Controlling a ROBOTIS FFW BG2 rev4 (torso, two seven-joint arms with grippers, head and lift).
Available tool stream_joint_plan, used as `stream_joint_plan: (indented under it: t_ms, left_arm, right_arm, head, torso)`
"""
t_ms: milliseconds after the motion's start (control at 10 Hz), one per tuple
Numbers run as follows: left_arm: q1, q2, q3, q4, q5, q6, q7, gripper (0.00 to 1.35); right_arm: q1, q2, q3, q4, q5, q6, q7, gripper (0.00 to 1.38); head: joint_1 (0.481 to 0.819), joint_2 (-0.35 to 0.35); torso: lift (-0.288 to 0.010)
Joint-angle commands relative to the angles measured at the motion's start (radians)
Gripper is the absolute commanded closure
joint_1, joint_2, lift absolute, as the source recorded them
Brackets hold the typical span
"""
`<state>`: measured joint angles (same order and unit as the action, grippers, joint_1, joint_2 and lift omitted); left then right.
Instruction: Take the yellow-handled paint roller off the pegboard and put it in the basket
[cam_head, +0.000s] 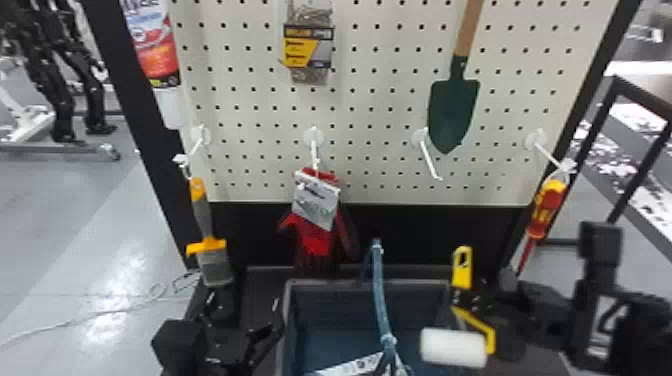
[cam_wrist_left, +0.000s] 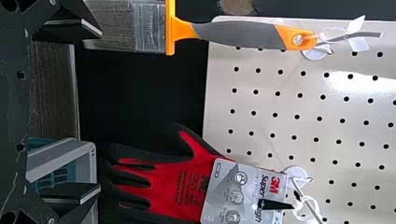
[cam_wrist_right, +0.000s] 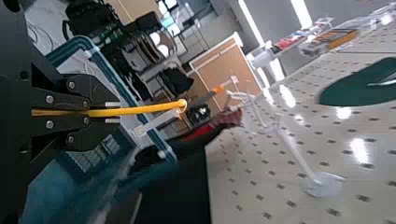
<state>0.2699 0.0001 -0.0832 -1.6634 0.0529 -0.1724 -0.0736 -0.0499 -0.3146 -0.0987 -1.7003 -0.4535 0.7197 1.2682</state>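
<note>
Yellow-handled paint roller (cam_head: 452, 346), unhooked, was gripped by the right pincer (cam_wrist_right: 113, 113) at the basket's (cam_head: 330, 282) right; left pincer (cam_wrist_left: 99, 110) gaped. Centring, then lowering, seemed next.

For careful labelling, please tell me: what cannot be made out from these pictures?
Head view:
middle of paint roller, behind right end effector
near side of basket, cut off below
handle top of trowel, cut off above
Left wrist view: part of red glove, cut off by edge

A matt white fuzzy roller sleeve (cam_head: 453, 347), glossy yellow plastic handle (cam_head: 462, 268), and smooth wooden shovel shaft (cam_head: 470, 27).
</note>
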Motion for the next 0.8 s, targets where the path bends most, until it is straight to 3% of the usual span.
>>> stream_joint_plan:
  t_ms: [0, 300, 400, 500, 600, 700]
  left_arm:
    - [-0.001, -0.003, 0.0, 0.002, 0.001, -0.002, 0.0, 0.15]
    - [-0.004, -0.003, 0.0, 0.007, 0.002, -0.006, 0.0, 0.15]
    - [-0.004, -0.003, 0.0, 0.008, 0.002, -0.009, 0.0, 0.15]
    - [-0.004, -0.003, 0.0, 0.008, 0.002, -0.01, 0.0, 0.15]
    - [-0.004, -0.003, 0.0, 0.008, 0.005, -0.01, 0.0, 0.15]
    - [-0.004, -0.003, 0.0, 0.008, 0.005, -0.01, 0.0, 0.15]
  right_arm:
    - [-0.024, 0.014, 0.06, 0.074, 0.001, -0.037, 0.006, 1.29]
    - [-0.097, 0.022, 0.146, 0.205, 0.004, -0.1, 0.03, 1.29]
    - [-0.11, 0.023, 0.152, 0.22, 0.007, -0.1, 0.03, 1.12]
    - [-0.116, 0.025, 0.154, 0.234, 0.018, -0.106, 0.03, 0.43]
    - [-0.117, 0.025, 0.148, 0.234, 0.019, -0.109, 0.03, 0.04]
    - [-0.117, 0.023, 0.145, 0.234, 0.018, -0.111, 0.03, 0.09]
  head:
    - [0.549, 0.0]
    - [0.549, 0.0]
    - [0.549, 0.0]
    - [0.549, 0.0]
    - [0.549, 0.0]
    - [0.549, 0.0]
  torso:
    - [-0.1]
    - [-0.1]
    - [-0.1]
    - [-0.1]
    - [-0.1]
    - [-0.1]
